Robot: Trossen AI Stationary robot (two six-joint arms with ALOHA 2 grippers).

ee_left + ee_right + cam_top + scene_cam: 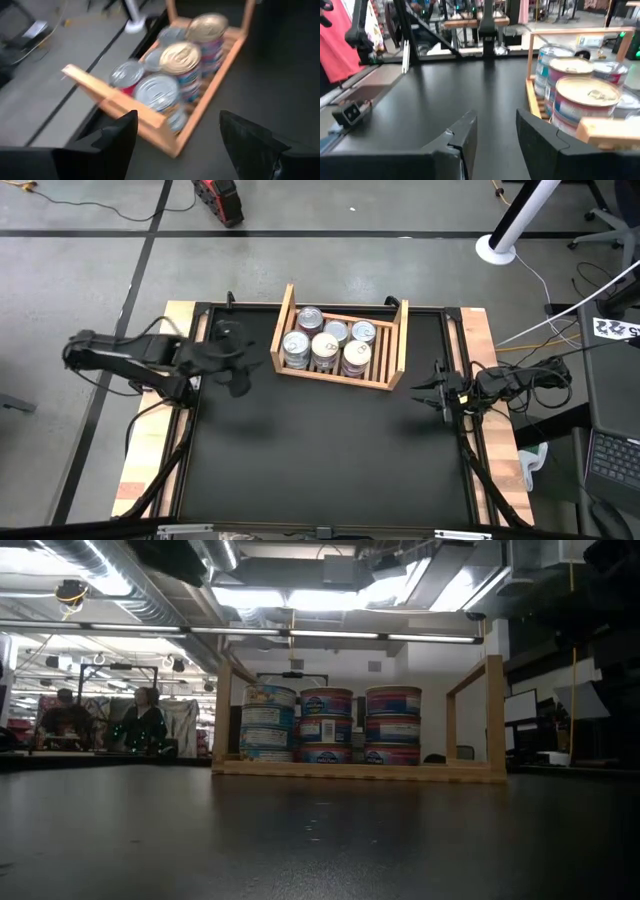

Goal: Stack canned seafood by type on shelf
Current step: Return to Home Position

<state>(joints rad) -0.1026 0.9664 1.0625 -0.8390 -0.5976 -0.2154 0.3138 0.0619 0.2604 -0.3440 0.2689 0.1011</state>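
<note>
6 silvery and gold tin lids (323, 348) clustered inside the light wooden shelf (400, 345)

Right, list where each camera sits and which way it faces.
High: overhead, straight down on the table; left gripper left of the shelf, right gripper nearer the right edge.
Low: table-top height, level at the stacked tins; both grippers partly seen.
Left wrist: behind the left gripper's open fingers, facing the shelf.
Right wrist: behind the right gripper's open fingers, facing across the table.
Shared: all four show the shelf with tins.
</note>
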